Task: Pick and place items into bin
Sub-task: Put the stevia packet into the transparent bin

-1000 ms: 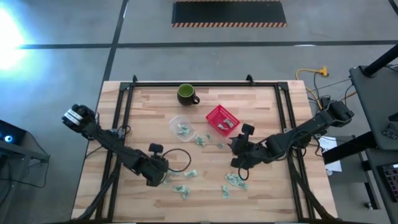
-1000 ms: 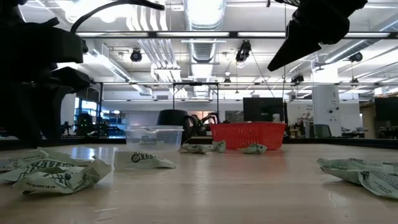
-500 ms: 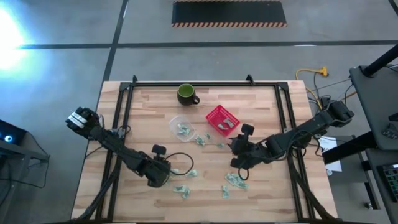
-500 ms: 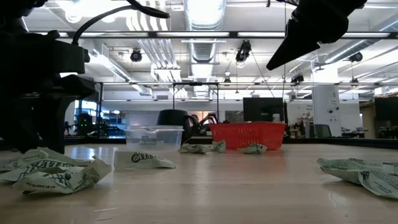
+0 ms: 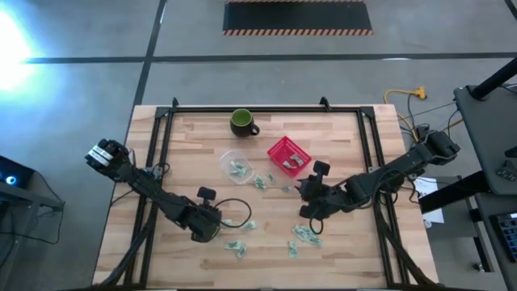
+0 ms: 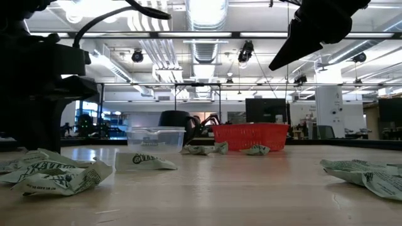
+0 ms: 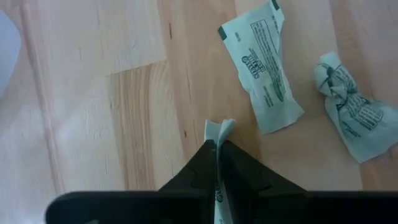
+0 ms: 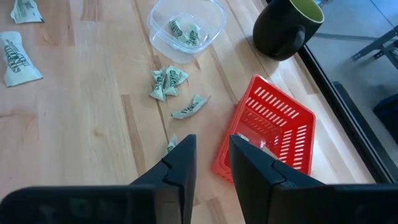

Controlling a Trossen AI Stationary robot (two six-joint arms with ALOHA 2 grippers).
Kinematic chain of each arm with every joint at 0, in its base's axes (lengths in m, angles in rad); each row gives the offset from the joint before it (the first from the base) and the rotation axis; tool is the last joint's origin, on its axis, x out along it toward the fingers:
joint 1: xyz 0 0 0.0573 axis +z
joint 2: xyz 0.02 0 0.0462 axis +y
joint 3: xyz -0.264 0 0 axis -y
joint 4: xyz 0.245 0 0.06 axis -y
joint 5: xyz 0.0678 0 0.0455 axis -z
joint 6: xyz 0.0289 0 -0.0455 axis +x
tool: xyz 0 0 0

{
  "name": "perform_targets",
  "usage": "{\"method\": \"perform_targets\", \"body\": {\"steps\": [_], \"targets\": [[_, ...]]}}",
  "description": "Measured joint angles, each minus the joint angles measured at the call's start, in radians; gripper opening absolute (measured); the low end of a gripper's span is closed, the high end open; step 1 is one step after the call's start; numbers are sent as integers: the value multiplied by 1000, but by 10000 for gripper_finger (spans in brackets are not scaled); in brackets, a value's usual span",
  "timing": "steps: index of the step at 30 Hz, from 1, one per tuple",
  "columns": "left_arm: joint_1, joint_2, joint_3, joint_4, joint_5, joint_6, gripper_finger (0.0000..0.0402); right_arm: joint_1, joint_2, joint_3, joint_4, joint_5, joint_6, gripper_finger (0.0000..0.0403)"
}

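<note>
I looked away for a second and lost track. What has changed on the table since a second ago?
The left gripper lowered slightly at the table's near side and closed its jaws on a wrapper. The right gripper stayed raised near the red basket, jaws apart. The mug, clear tub and other wrappers lie unchanged.

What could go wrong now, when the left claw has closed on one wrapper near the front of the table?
1. The left claw pinches its wrapper across the middle, but the piece may still slip out when lifted.
2. The red bin lies far from that claw, with the clear container and loose wrappers between; a low carry could sweep them.
3. The right claw hangs close by the bin; both arms may crowd there.
</note>
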State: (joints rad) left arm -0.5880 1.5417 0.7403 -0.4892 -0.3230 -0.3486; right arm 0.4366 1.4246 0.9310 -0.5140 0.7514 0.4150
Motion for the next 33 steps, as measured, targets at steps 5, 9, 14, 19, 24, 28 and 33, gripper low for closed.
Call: {"method": "perform_targets", "body": {"steps": [5, 9, 14, 19, 24, 28, 33], "targets": [[0, -9, 16, -39, -40, 45, 3, 0, 0, 0, 0, 0, -5, 86], [0, -39, 41, -113, -157, 48, 1, 0, 0, 0, 1, 0, -8, 82], [0, -90, 50, -127, -311, 120, 1, 0, 0, 0, 3, 0, -8, 75], [5, -141, 51, -101, -488, 270, 0, -1, 0, 0, 11, 0, -8, 73], [50, -179, 46, -24, -548, 424, 0, -1, 0, 0, 38, 3, -18, 77], [123, -192, 40, 82, -541, 554, 0, -1, 0, 0, 58, 5, -18, 74], [238, -183, 40, 178, -441, 685, 0, -1, 0, -4, 79, 6, -17, 68]]}}
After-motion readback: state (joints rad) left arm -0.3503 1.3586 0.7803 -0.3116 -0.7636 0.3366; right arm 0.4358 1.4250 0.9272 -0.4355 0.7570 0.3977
